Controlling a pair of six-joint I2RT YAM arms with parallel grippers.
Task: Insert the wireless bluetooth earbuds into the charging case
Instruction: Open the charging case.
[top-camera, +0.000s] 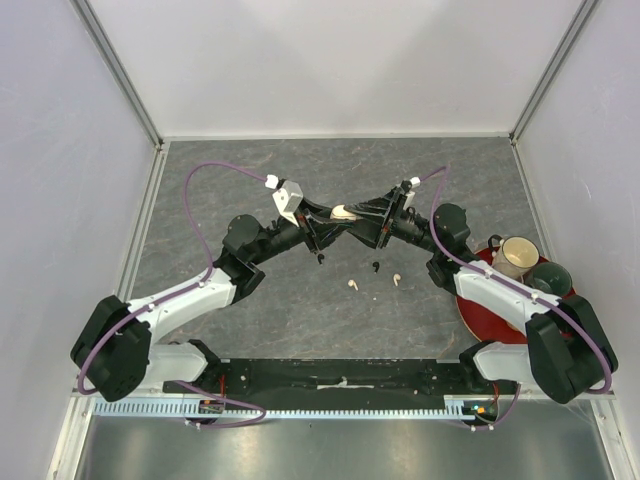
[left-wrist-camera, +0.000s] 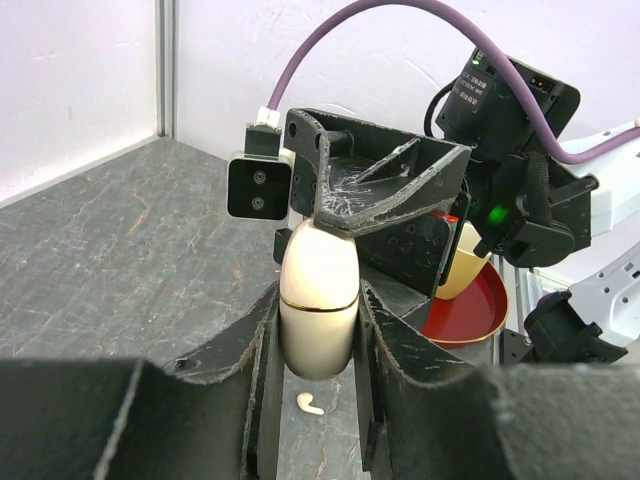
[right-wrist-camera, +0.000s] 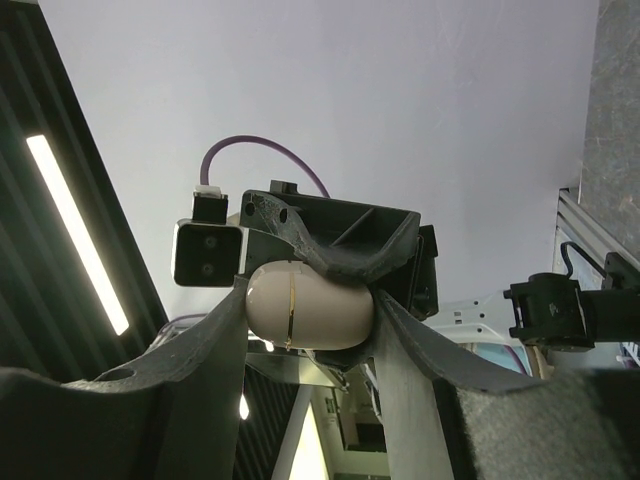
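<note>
We see the charging case (left-wrist-camera: 318, 305) up in the air, between both pincers. The left gripper (left-wrist-camera: 318, 290) is pressed tight on its narrow sides. The right gripper (right-wrist-camera: 308, 300) pinches it too, end to end. The case is egg-shaped, smooth and shiny cream, with a thin gold line round its middle. It looks shut. Below the case, on the grey stony table (top-camera: 220, 190), lie two white earbuds (top-camera: 353, 285) and two black earbuds (top-camera: 376, 267). We think the lid must open first.
</note>
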